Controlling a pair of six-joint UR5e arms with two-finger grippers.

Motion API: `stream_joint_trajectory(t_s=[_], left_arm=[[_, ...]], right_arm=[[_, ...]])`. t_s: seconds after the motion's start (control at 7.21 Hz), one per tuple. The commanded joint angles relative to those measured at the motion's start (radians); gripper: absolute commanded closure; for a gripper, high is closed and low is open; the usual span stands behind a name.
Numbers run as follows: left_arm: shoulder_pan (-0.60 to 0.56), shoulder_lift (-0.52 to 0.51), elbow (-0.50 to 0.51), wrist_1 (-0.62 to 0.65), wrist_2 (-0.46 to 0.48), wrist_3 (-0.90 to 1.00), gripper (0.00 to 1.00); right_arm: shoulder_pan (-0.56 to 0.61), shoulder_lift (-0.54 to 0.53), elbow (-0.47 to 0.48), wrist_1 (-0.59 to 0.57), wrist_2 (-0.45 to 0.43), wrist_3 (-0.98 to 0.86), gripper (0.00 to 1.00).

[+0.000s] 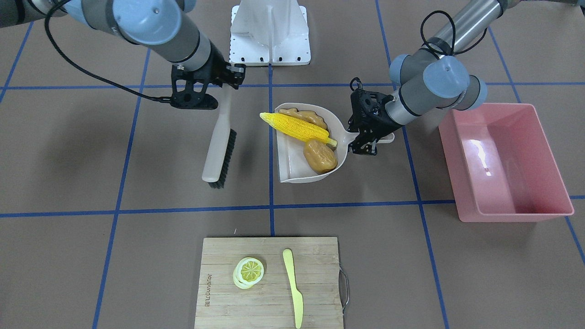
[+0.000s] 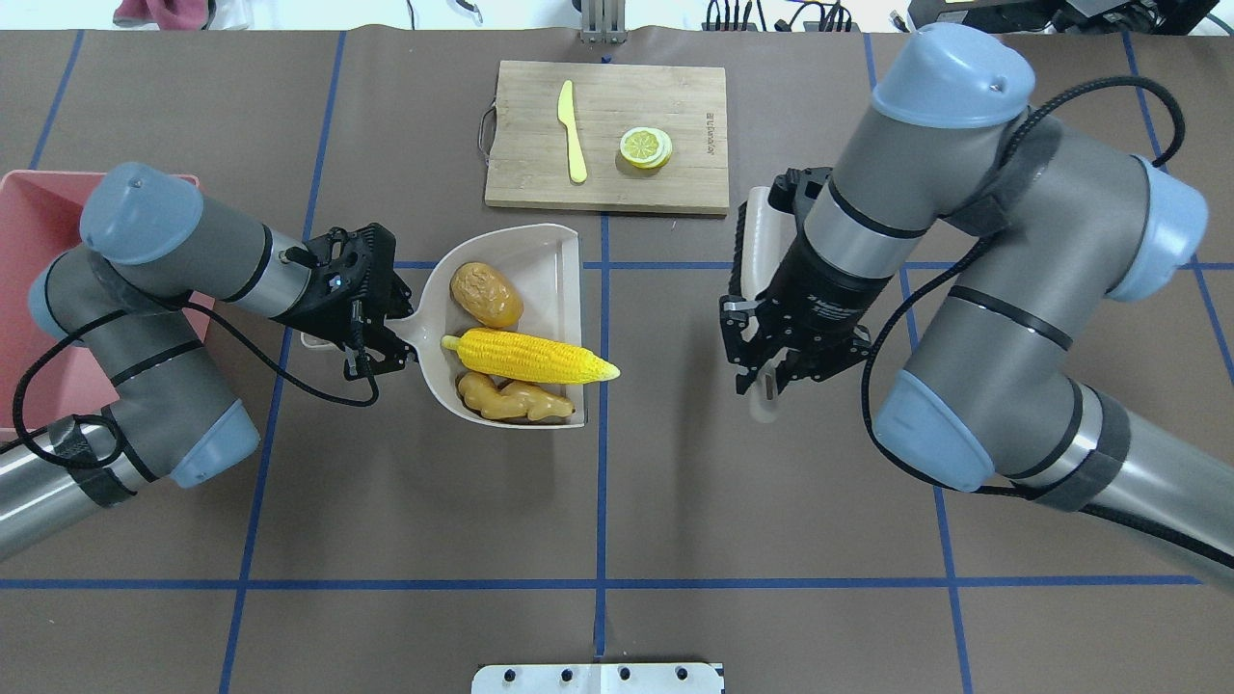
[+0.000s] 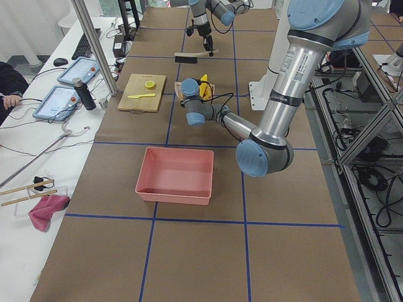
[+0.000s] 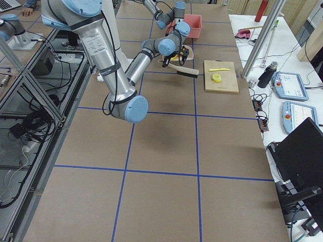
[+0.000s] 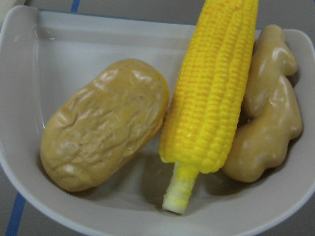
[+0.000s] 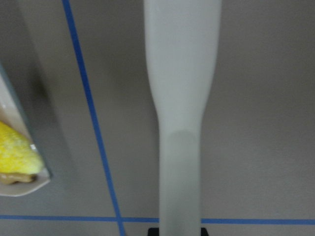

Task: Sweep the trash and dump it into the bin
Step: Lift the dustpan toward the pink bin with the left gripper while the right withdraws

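Carrying the loaded dustpan [image 2: 545, 255] leftward looks like the left arm's job.
The bin [image 2: 29, 217] sits at the tabletop's far left, just behind the left gripper [image 2: 386, 328], whose fingers clamp the dustpan handle. That handle points binward, the mouth away, with the potato [image 2: 486, 294], corn cob [image 2: 525, 357] and ginger root [image 2: 506, 400] inside. The right gripper [image 2: 771, 376] has its fingers closed on the brush [image 2: 757, 231], well apart.

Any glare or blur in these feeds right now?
Exterior front-facing: white glare streaks the floor of the large pink rectangular plastic tub. Right wrist: the pale beige brush handle looks soft, out of focus. Left wrist: the long yellow corn cob is sharp, only mildly glossy.
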Motion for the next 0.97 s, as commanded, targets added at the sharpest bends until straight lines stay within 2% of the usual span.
stream_joint_trajectory(t_s=[0.0,0.28,0.42,0.55,0.69,0.83], left_arm=[[-0.042,0.060,-0.059,0.001,0.004,0.003,1.00],[-0.119,0.138,-0.133,0.036,0.005,0.003,1.00],[-0.171,0.162,-0.154,0.075,0.005,0.010,1.00],[-0.218,0.200,-0.168,0.080,0.001,0.072,1.00],[-0.257,0.244,-0.187,0.085,-0.009,0.099,1.00],[-0.303,0.283,-0.201,0.093,-0.027,0.101,1.00]], right_arm=[[0.024,-0.256,0.100,0.005,-0.089,-0.223,1.00],[0.101,-0.466,0.105,0.043,-0.117,-0.469,1.00],[0.133,-0.548,0.108,0.098,-0.125,-0.485,1.00],[0.149,-0.682,0.101,0.217,-0.130,-0.489,1.00],[0.172,-0.808,0.070,0.385,-0.136,-0.494,1.00],[0.219,-0.878,-0.001,0.557,-0.124,-0.530,1.00]])
